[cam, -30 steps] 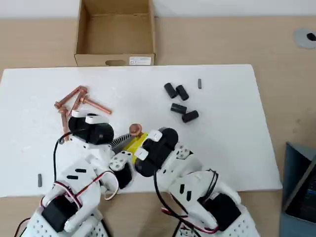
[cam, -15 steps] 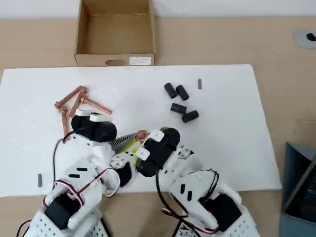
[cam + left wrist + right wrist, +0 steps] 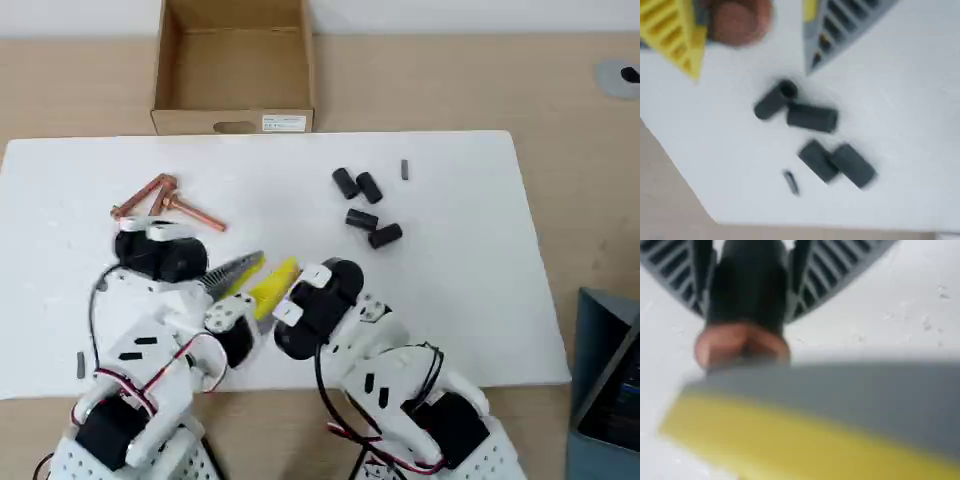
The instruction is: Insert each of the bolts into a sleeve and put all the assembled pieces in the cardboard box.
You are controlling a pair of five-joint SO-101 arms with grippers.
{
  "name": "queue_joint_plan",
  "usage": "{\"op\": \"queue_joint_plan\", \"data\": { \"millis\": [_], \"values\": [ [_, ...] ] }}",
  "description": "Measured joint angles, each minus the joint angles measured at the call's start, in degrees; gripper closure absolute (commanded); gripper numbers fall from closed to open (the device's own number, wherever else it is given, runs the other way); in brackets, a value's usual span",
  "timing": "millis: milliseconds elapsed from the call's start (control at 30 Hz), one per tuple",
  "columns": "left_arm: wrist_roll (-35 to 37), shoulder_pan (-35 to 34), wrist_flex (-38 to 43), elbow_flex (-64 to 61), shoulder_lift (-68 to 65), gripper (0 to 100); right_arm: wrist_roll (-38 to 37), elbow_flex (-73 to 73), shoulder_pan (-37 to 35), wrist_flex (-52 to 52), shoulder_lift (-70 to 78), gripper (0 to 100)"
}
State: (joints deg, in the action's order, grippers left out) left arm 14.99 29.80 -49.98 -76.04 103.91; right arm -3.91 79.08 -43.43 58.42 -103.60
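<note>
Above white worktop [image 3: 470, 300], clamped sleeve [image 3: 747, 285] with bolt [image 3: 740, 347] in right jaws; held left jaws open alongside.

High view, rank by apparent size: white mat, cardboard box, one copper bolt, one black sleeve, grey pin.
1. white mat
2. cardboard box
3. copper bolt and black sleeve, about alike: bolt longer, sleeve thicker
4. grey pin

no legible print on cardboard box [image 3: 190, 122] label [image 3: 284, 123]
</note>
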Motion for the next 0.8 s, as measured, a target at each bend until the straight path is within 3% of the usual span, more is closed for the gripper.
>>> {"op": "queue_joint_plan", "data": {
  "millis": [133,267,367,567,800],
  "values": [
    [0.00,-0.62,0.00,1.23,0.00,86,0.00,0.00,0.00,0.00,0.00,98.9],
    [0.00,-1.58,-1.67,2.64,0.00,100,0.00,0.00,0.00,0.00,0.00,98.9],
    [0.00,-3.87,-3.87,3.96,0.00,99,0.00,0.00,0.00,0.00,0.00,98.9],
    [-1.05,-16.44,-10.90,4.57,0.09,100,2.02,0.00,5.71,0.00,0.00,98.9],
    [-11.52,-32.88,-13.01,-2.37,0.09,100,8.18,-0.44,14.95,0.00,0.18,98.9]
  ]
}}
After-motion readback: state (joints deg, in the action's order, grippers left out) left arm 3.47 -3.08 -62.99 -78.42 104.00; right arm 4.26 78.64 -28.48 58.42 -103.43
